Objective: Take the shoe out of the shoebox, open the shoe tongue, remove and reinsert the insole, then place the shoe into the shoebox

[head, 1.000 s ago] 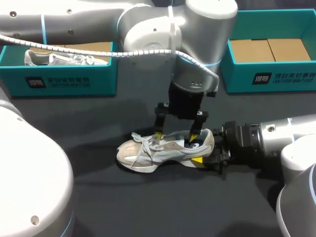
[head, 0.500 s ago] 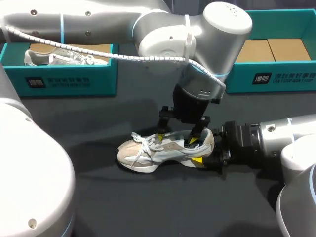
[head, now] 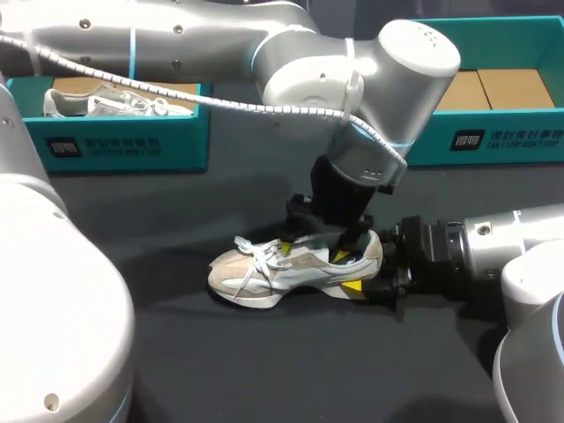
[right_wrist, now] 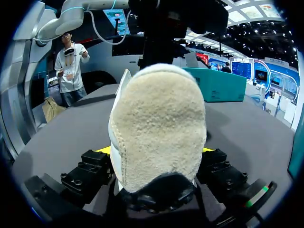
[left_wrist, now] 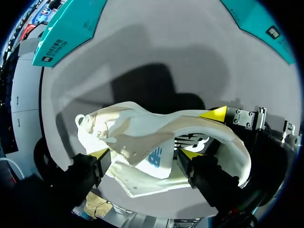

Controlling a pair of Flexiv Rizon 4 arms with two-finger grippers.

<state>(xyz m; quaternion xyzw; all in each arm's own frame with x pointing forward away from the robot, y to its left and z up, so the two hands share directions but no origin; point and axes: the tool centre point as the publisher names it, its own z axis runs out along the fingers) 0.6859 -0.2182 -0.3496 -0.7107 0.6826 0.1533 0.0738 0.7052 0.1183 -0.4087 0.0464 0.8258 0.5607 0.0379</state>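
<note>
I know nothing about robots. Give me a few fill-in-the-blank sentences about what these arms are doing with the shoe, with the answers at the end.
1. The shoe lies on its sole on the dark ____.
2. The right gripper is clamped on the shoe's ____.
3. The left gripper hangs directly ____ the shoe, at its opening.
4. The teal shoebox at the far left holds another ____.

Answers: table; heel; above; shoe.

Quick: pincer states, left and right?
Left pincer: open, fingers spread over the sneaker.
Right pincer: closed on the sneaker, at its heel.
</note>
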